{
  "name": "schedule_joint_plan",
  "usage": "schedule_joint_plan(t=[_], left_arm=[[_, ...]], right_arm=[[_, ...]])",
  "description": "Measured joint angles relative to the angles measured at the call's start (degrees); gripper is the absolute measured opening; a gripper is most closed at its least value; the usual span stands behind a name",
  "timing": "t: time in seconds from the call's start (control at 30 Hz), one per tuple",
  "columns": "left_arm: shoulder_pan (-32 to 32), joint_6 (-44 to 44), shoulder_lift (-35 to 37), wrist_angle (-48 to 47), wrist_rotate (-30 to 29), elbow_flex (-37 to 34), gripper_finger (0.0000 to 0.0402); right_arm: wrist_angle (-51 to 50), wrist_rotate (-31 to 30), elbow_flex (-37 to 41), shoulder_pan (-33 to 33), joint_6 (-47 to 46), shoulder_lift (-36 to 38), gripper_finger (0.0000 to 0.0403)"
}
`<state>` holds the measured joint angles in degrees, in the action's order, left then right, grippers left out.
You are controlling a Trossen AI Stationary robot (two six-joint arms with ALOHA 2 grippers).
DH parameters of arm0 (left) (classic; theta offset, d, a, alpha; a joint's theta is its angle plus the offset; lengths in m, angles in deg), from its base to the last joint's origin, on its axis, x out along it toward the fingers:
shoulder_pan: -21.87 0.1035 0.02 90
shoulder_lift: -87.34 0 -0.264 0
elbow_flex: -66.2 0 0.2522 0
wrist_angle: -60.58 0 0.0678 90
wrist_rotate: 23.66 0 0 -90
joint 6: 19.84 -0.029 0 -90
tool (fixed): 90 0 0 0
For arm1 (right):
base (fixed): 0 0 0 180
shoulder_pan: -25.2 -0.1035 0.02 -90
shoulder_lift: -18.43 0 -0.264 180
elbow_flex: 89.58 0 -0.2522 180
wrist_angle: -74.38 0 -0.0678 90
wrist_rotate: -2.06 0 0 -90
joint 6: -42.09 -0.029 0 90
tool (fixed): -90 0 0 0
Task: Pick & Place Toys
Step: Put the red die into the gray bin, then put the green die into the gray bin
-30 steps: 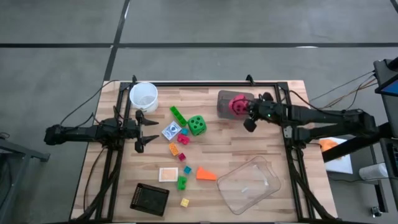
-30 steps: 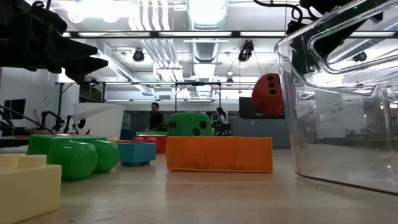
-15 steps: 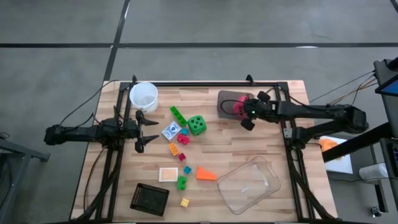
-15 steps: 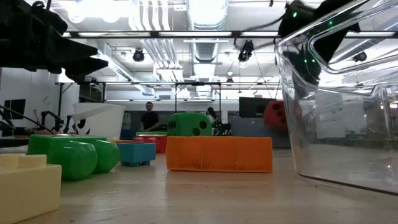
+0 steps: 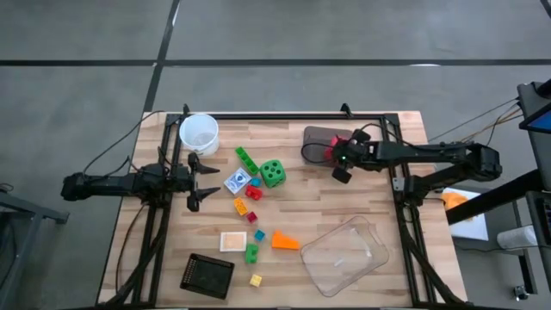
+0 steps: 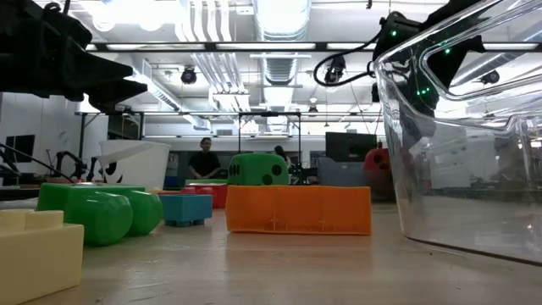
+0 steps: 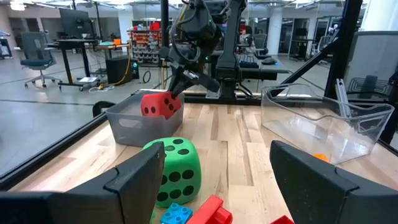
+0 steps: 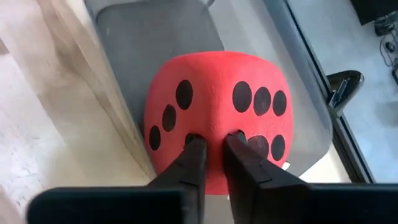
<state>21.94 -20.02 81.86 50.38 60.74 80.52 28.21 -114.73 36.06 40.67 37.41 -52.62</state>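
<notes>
My right gripper (image 5: pixel 338 158) is starting to open on the pink-red dotted die (image 8: pixel 214 93) at the far right of the table, over the grey bin (image 5: pixel 314 138). In the left wrist view the die (image 7: pixel 160 104) sits at the bin's rim (image 7: pixel 134 121), its lower part behind the bin wall. The green die (image 5: pixel 273 173), the orange wedge (image 5: pixel 285 240) and several small bright bricks (image 5: pixel 246 207) lie on the table's middle. My left gripper (image 5: pixel 196 181) waits open at the table's left, touching nothing. My right gripper pinches the die's near face (image 8: pixel 211 134) between its two fingers, which stand close together and dent the soft surface in. The fingers slant down from the table's right. The die hangs at the fingertips, its lower part inside the grey bin; whether it touches the bin's floor I cannot tell.
A white cup (image 5: pixel 199 133) stands at the far left. A clear plastic tray (image 5: pixel 344 254) lies at the near right. A black square device (image 5: pixel 207 274), a tan tile (image 5: pixel 232 241) and a blue-and-white card (image 5: pixel 237 182) lie among the bricks.
My right gripper has gone down toward the grey bin with the pink-red die, and is starting to open. The die, held well above the bin a second ago, now sits low at the bin's rim.
</notes>
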Motion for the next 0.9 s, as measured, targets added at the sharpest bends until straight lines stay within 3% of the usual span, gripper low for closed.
schedule_joint_plan(t=[0.37, 0.57, 0.67, 0.77, 0.9], left_arm=[[0.0, 0.02, 0.0, -0.56, 0.0, 0.0, 0.0291], [0.0, 0.2, 0.0, -0.51, -0.01, 0.0, 0.0291], [0.0, 0.75, 0.0, -0.43, 0.0, 0.0, 0.0291], [-0.02, 2.04, 0.0, -0.4, 0.0, 0.0, 0.0291], [-0.02, 4.02, -0.29, -0.25, -0.02, 0.0, 0.0291]], right_arm=[[0.6, 1.34, 0.0, -0.09, -1.58, 7.7, 0.0257], [5.19, 9.47, 0.2, -1.13, -1.58, 8.78, 0.0306], [16.71, 16.14, 2.19, -3.11, -1.55, 9.19, 0.0308], [34.77, 21.25, 6.67, -6.09, -1.45, 8.94, 0.0308], [58.65, 22.16, 13.6, -10.45, -0.83, 6.88, 0.0308]])
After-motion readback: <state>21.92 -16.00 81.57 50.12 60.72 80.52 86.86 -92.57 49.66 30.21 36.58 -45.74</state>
